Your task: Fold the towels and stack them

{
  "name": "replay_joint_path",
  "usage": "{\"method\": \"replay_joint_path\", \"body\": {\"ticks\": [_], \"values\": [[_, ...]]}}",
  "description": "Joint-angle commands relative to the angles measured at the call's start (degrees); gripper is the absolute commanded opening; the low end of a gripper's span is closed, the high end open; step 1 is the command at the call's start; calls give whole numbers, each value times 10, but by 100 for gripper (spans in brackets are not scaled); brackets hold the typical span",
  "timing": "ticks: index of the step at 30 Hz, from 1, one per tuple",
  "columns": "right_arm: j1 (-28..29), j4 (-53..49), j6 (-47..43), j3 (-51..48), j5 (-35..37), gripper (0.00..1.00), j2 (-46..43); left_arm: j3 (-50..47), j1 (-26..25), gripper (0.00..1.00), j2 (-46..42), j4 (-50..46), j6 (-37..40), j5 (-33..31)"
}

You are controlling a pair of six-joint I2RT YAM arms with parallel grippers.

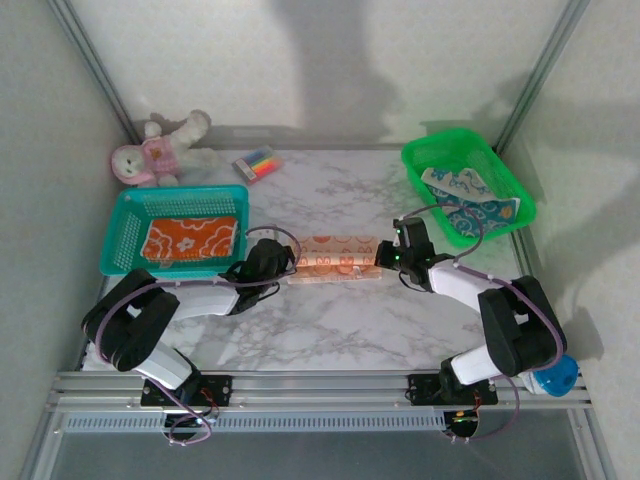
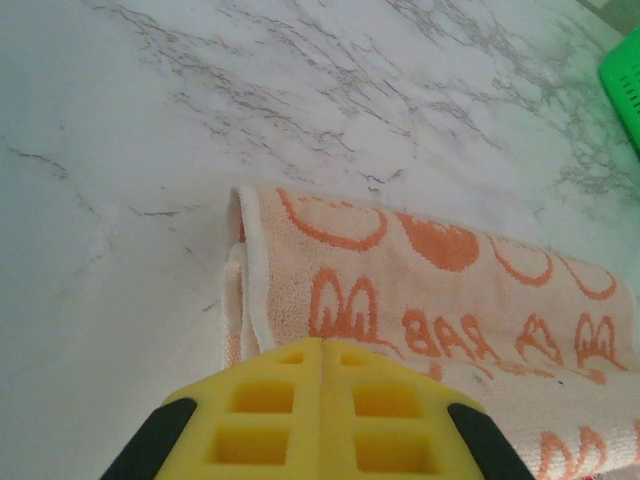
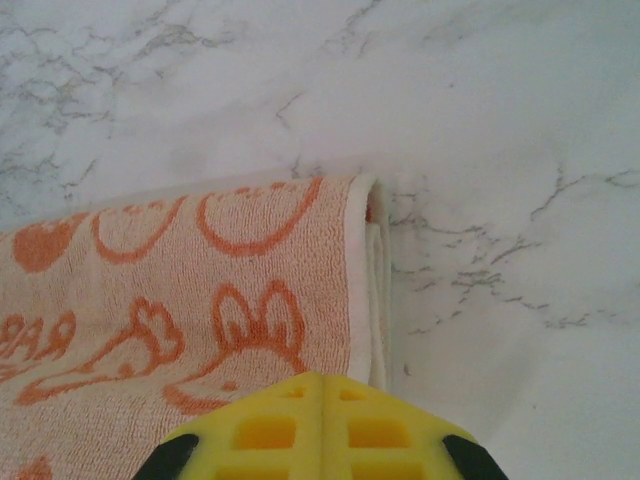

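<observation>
a pale marble desk [image 1: 340, 320] seen from above, with my two arms reaching in from the near edge. in the middle lies the peach towel [image 1: 330, 258], printed with orange bunnies and folded into a long narrow strip running left to right. the left gripper [image 1: 288, 260] sits at its left end and the right gripper [image 1: 386, 256] at its right end. in each wrist view the yellow fingers are pressed together right over a short hemmed edge of the strip; whether a layer of cloth is pinched between them i cannot tell. i judge the step in hand to be laying the towel's long edge over toward the near side with both grippers, which are about to let go. to do it well i would move both grippers together, keep the edge low, lay it straight down before letting go, and keep the hems lined up so nothing fans out. to the left, just beside the left arm, a teal basket [image 1: 180, 193] holds the orange towel [image 1: 192, 240], lying flat and folded; i take that as the stack. at the back right a green basket [image 1: 445, 138] holds the white and blue towel [image 1: 470, 195], crumpled. the teal rim is the one thing to clear on the way over. a pink plush toy [image 1: 155, 150] and a pack of markers [image 1: 258, 163] sit at the back left, well apart from the work.
</observation>
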Motion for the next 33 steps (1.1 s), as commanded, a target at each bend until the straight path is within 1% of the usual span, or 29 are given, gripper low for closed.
{"method": "replay_joint_path", "body": {"ticks": [1, 8, 9, 10, 11, 12, 14, 16, 17, 18, 21, 22, 23, 26, 28, 31, 33], "values": [[7, 16, 8, -13, 18, 0, 2, -10, -4, 0, 9, 22, -4, -22], [10, 27, 6, -19, 23, 0, 20, -12, -3, 0, 33, 36, 2, -20], [10, 29, 7, -21, 23, 2, 21, -12, -5, 0, 36, 38, 0, -19], [10, 31, 8, -23, 23, 5, 20, -14, -5, 3, 36, 40, 0, -17], [11, 32, 9, -24, 24, 11, 19, -17, -6, 6, 34, 43, 0, -18], [12, 32, 9, -26, 26, 13, 18, -19, -6, 7, 33, 43, -1, -18], [12, 31, 9, -28, 26, 14, 16, -23, -8, 7, 30, 45, -2, -17], [12, 29, 9, -28, 27, 16, 14, -28, -10, 12, 25, 46, -2, -19], [12, 28, 9, -29, 29, 20, 14, -29, -11, 16, 25, 46, -3, -21], [12, 29, 9, -30, 28, 20, 13, -31, -11, 20, 22, 46, -4, -20], [14, 24, 10, -34, 29, 20, 5, -38, -17, 44, 10, 43, -9, -21], [14, 19, 10, -35, 32, 22, -1, -40, -19, 48, 2, 39, -11, -23], [13, 12, 11, -35, 35, 28, -7, -42, -21, 48, -5, 32, -11, -25], [13, -25, 11, -29, 40, 29, -36, -37, -21, 49, -35, -9, -16, -28], [14, -61, 10, -16, 44, 35, -57, -25, -21, 50, -60, -47, -17, -31], [14, -115, 6, 12, 49, 36, -79, -1, -20, 53, -93, -108, -16, -39], [14, -160, 2, 42, 42, 37, -73, 17, -15, 52, -100, -143, -14, -35]]}}
